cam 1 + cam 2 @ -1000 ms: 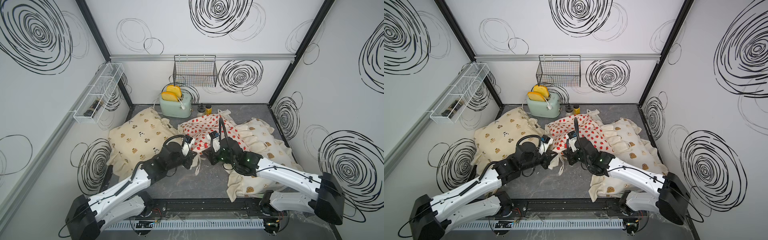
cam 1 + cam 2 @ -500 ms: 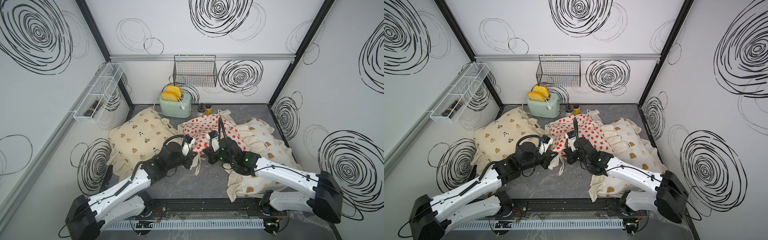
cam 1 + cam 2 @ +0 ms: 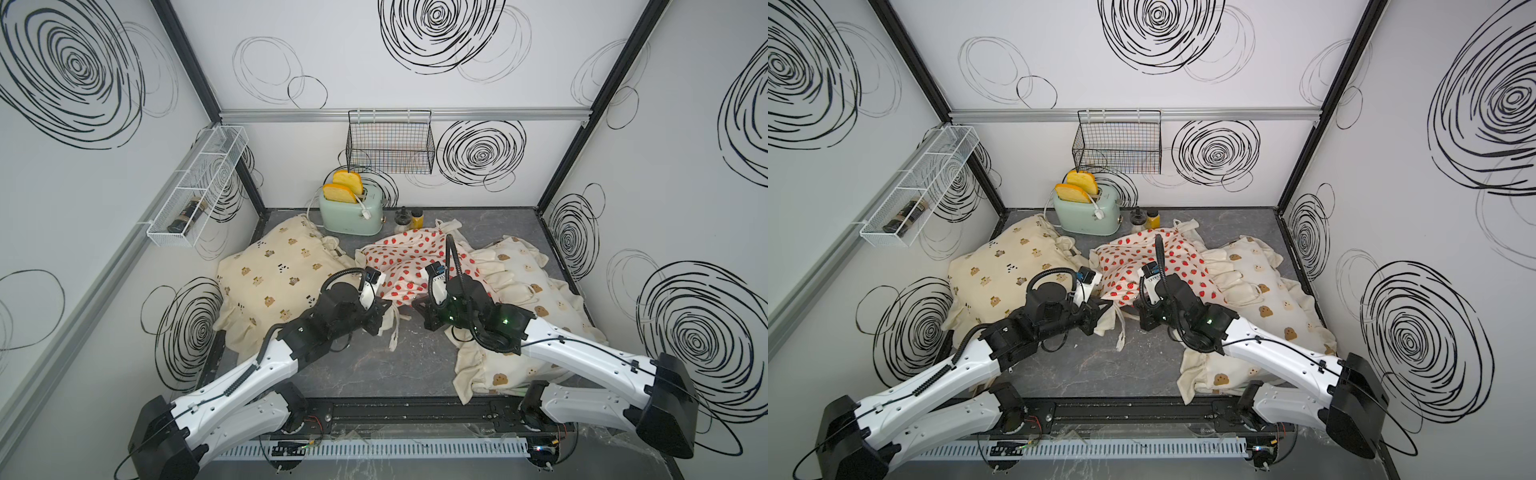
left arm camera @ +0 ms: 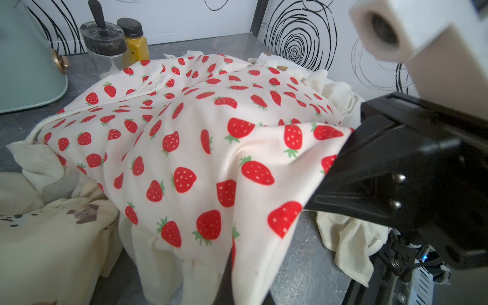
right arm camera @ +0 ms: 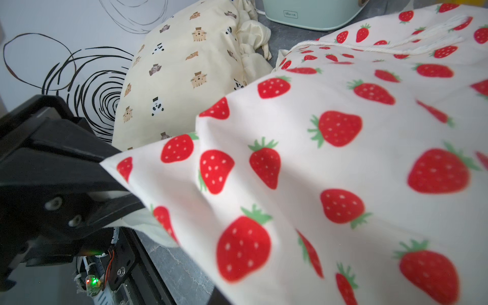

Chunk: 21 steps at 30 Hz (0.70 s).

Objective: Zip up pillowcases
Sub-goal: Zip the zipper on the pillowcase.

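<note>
Since the right gripper (image 3: pixel 424 311) has pinched fully shut within the last second, both arms now have hold of the strawberry pillowcase (image 3: pixel 409 266) along its near edge, toward 6 o'clock on the dark table (image 3: pixel 374 365). The left gripper (image 3: pixel 381 320) was clamped already. Its jaws are closed on the cover's corner at about 7 o'clock, and the right wrist view shows the cloth caught in them. The left wrist view shows the right gripper (image 4: pixel 343 150) biting the opposite corner, near 5 o'clock.

With two grips, the edge can probably be drawn taut between them, which zipping would need. No zip or slider shows in any view, so closing this cover does not look begun.

The bear-and-panda pillowcase (image 3: pixel 278 270) lies plump at 9 o'clock, touching the strawberry one. The brown-bear pillowcase (image 3: pixel 536 291) sprawls from 3 to 5 o'clock, partly under the right arm, with the strawberry cloth overlapping its ruffle. Whether either is zipped cannot be told.

Farther back, at 12 o'clock, the mint toaster (image 3: pixel 351 212) holds two toast slices (image 3: pixel 343 189) upright in its slots. Just beside it toward 1 o'clock stand a dark-lidded jar (image 3: pixel 402 220) and a mustard-yellow jar (image 3: pixel 417 218).

On the side wall at 10 o'clock, the white wire rack (image 3: pixel 208 166) holds a dark bottle (image 3: pixel 185 212) lying in its nearest compartment. The black wire basket (image 3: pixel 390 145) on the back wall shows nothing inside.
</note>
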Each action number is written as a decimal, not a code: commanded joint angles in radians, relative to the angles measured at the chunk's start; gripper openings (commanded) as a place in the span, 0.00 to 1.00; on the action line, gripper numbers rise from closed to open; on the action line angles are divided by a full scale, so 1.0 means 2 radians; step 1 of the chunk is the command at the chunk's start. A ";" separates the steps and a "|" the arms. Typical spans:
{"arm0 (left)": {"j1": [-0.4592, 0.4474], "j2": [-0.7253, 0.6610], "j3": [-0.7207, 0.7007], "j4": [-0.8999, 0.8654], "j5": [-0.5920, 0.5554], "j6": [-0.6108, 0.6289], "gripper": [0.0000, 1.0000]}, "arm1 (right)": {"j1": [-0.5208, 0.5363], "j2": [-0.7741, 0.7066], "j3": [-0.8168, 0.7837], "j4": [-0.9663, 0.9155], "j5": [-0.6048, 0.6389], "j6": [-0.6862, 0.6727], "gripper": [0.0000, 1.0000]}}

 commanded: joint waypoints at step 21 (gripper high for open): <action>0.073 -0.034 0.002 0.004 0.009 -0.046 0.00 | -0.067 -0.071 0.008 -0.163 -0.037 0.024 0.00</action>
